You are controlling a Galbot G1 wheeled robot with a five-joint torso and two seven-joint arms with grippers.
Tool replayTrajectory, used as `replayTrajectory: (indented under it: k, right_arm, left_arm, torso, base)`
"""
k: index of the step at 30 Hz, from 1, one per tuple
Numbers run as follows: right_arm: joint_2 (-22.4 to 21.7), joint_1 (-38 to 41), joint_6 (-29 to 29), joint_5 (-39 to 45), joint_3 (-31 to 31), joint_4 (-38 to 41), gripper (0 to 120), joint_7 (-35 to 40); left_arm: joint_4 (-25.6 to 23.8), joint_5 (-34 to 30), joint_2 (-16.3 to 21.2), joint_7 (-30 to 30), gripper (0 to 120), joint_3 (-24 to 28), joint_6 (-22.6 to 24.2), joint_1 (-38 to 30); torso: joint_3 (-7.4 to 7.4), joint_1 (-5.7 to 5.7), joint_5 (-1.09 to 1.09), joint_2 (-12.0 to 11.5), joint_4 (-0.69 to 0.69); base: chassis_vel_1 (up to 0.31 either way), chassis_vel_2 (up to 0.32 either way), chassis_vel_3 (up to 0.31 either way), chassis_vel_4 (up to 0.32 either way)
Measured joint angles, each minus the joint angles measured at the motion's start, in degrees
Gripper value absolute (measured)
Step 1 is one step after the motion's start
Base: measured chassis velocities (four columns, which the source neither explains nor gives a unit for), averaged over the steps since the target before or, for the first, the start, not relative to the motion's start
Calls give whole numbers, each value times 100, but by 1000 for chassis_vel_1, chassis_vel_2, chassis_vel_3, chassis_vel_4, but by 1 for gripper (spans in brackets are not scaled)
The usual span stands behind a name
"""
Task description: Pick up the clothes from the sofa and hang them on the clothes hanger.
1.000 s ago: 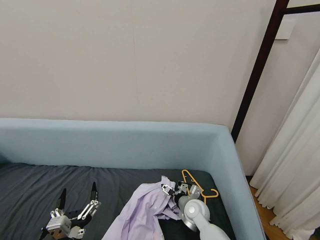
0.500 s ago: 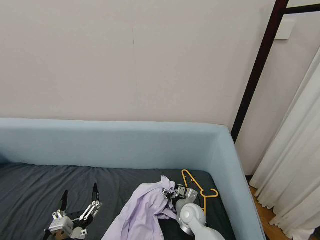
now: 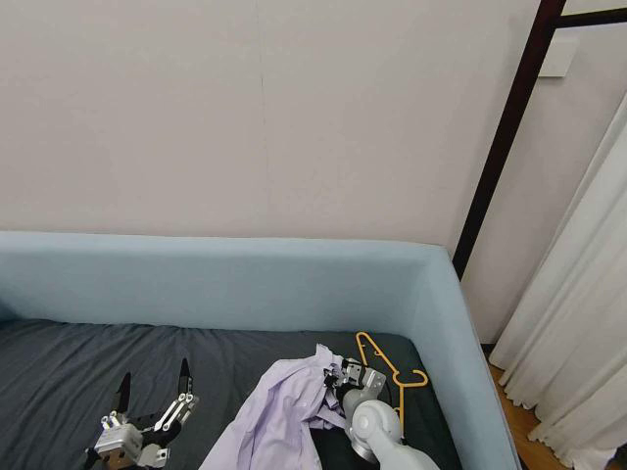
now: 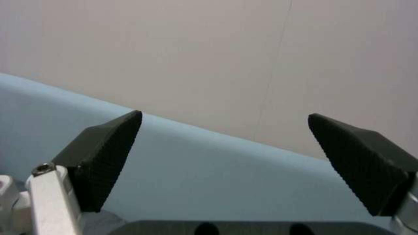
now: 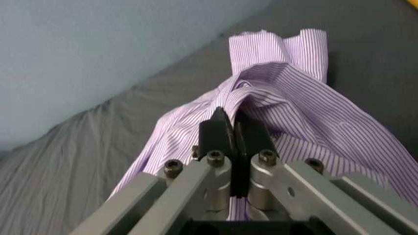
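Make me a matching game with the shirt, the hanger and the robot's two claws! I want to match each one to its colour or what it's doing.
Things:
1. shirt
2. hanger
3. left gripper
4. right gripper

Clues:
A. wide open, holding nothing
B. purple and white stripes
C. pinched shut on cloth
D. orange

Pairs: 1-B, 2-D, 3-A, 4-C

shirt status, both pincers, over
Right pincer shut on shirt, low on the sofa. Left pincer open, empty, above the seat. Orange hanger beside the shirt, partly covered by the right arm.
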Motion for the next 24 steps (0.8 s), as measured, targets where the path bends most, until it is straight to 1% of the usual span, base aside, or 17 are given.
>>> replayTrajectory:
  k: [3, 4, 5, 8, 9, 10, 11, 12, 13, 14, 15, 17, 18, 19, 20, 22, 24]
  right_arm:
    - [-131, 14, 434, -16, -44, 195, 0, -255]
    - [-131, 14, 434, -16, -44, 195, 0, -255]
    - [-186, 32, 561, -17, -65, 272, 0, -325]
    - [-637, 287, 1164, -11, -184, 824, 0, -793]
    - [-637, 287, 1164, -11, -184, 824, 0, -793]
    - [-793, 405, 1264, 43, -229, 1007, 0, -879]
    - [-860, 459, 1297, 69, -247, 1077, 0, -910]
    - [-1177, 784, 1434, 187, -351, 1392, 0, -1091]
    - [-1284, 903, 1480, 225, -393, 1476, 0, -1160]
    - [-1284, 903, 1480, 225, -393, 1476, 0, -1160]
    - [-1518, 1190, 1554, 299, -519, 1615, 0, -1323]
    - [-1804, 1617, 1645, 386, -699, 1718, 0, -1554]
    - [-1939, 1837, 1672, 450, -778, 1764, 0, -1650]
    - [-1939, 1837, 1672, 450, -778, 1764, 0, -1650]
    - [-2050, 2076, 1683, 536, -838, 1811, 0, -1722]
    - [-2230, 2585, 1687, 701, -882, 1964, 0, -1851]
    - [-2349, 2809, 1689, 743, -851, 2196, 0, -2045]
  left_arm:
    - [10, -14, 18, -22, 100, -18, 0, -16]
    - [10, -14, 18, -22, 100, -18, 0, -16]
    - [10, -18, 21, -30, 100, -20, 0, -18]
    - [-35, -26, 27, -33, 100, -11, 0, -23]
    - [-35, -26, 27, -33, 100, -11, 0, -23]
    - [-58, -27, 27, -33, 100, -7, 0, -23]
    - [-68, -28, 27, -33, 100, -4, 0, -23]
    - [-119, -32, 32, -36, 100, 3, 0, -20]
    - [-138, -36, 37, -37, 100, 4, 0, -20]
    - [-138, -36, 37, -37, 100, 4, 0, -20]
    - [-175, -42, 49, -44, 100, 5, 4, -17]
    - [-223, -50, 64, -52, 100, 2, 9, -10]
    - [-248, -54, 66, -53, 100, 1, 10, -6]
    - [-248, -54, 66, -53, 100, 1, 10, -6]
    - [-271, -59, 68, -60, 100, -2, 10, -2]
    - [-306, -65, 66, -72, 100, -10, 10, 10]
    - [-323, -66, 64, -78, 100, -20, -3, 24]
  torso:
    - [0, 0, 1, 0, 0]
    - [0, 0, 1, 0, 0]
    - [0, 0, 0, 0, 0]
    - [0, 0, 1, 0, -1]
    - [0, 0, 1, 0, -1]
    - [0, 0, 1, 0, 0]
    - [0, 0, 1, 0, -1]
    - [0, 0, 0, 0, -1]
    - [0, 0, 0, 0, 0]
    - [0, 0, 0, 0, 0]
    - [0, 0, 1, 0, 0]
    - [0, 0, 2, 0, -1]
    - [0, 0, 0, 0, 1]
    - [0, 0, 0, 0, 1]
    - [1, 0, 2, 0, -1]
    - [0, 0, 0, 0, 0]
    - [-1, 0, -3, 1, 2]
  base:
    - [0, 0, 0, 0]
    - [0, 0, 0, 0]
    - [0, 0, 0, 0]
    - [0, 0, 0, 0]
    - [0, 0, 0, 0]
    - [0, 0, 0, 0]
    - [0, 0, 0, 0]
    - [0, 0, 0, 0]
    - [0, 0, 0, 0]
    - [0, 0, 0, 0]
    - [0, 0, 0, 0]
    - [0, 0, 0, 0]
    - [0, 0, 0, 0]
    - [0, 0, 0, 0]
    - [0, 0, 0, 0]
    - [0, 0, 0, 0]
    - [0, 0, 0, 0]
